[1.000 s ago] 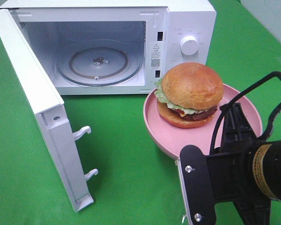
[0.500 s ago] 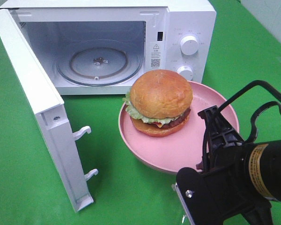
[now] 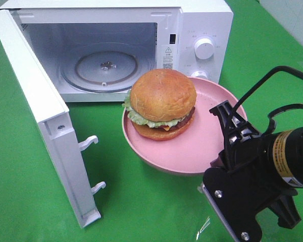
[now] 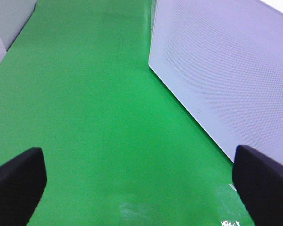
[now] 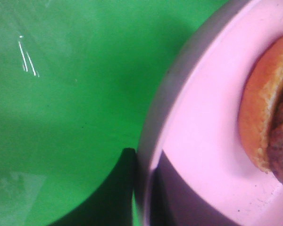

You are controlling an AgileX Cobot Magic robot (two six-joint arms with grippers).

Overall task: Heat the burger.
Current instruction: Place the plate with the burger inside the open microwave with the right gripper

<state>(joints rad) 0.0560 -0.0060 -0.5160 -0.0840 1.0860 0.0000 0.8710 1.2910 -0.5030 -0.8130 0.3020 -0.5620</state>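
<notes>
The burger (image 3: 162, 103), with its golden bun, lettuce frill and dark patty, sits on a pink plate (image 3: 207, 131) held up just in front of the open microwave (image 3: 202, 20). My right gripper (image 3: 216, 160) is shut on the plate's near rim. The right wrist view shows its dark fingers (image 5: 127, 188) clamping the plate (image 5: 203, 117), with the burger (image 5: 269, 122) at the edge. My left gripper (image 4: 141, 188) is open over bare green cloth and holds nothing; it does not appear in the exterior view.
The microwave door (image 3: 35, 101) swings out to the left, latch hooks facing inward. A glass turntable (image 3: 107, 68) lies in the cavity. A white perforated microwave panel (image 4: 226, 70) stands beside my left gripper. Green cloth (image 3: 141, 201) covers the table.
My right gripper has carried the plate and burger leftward, from in front of the control knobs to the right edge of the microwave opening. The left gripper stays open.
</notes>
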